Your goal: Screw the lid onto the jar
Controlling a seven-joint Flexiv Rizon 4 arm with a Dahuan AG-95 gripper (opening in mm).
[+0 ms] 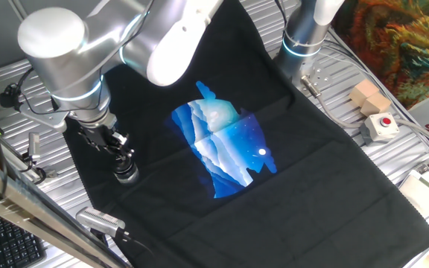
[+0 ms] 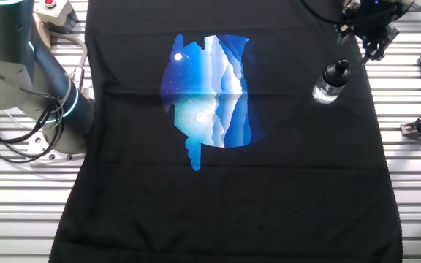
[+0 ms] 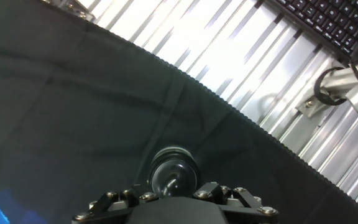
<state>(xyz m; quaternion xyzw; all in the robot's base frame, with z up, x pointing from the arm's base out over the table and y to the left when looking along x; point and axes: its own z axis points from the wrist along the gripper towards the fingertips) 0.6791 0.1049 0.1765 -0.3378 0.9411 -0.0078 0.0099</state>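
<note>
The jar [image 1: 127,176] is small, of clear glass, and stands upright on the black cloth near its left edge. The dark lid [image 1: 125,165] sits on top of it. In the other fixed view the jar [image 2: 326,89] stands at the upper right with the lid [image 2: 337,71] on it. The hand view looks down on the lid [image 3: 174,173] from above. My gripper [image 1: 115,147] hangs just above and beside the jar, apart from it, with its jaws spread and nothing between them. It also shows in the other fixed view [image 2: 376,45].
The black cloth [image 1: 289,193] has a blue print [image 1: 226,145] at its middle. A grey metal cylinder [image 1: 99,219] and a keyboard [image 3: 328,18] lie off the cloth near the jar. A red-buttoned box [image 1: 382,125] and a wooden block [image 1: 369,97] lie on the far side.
</note>
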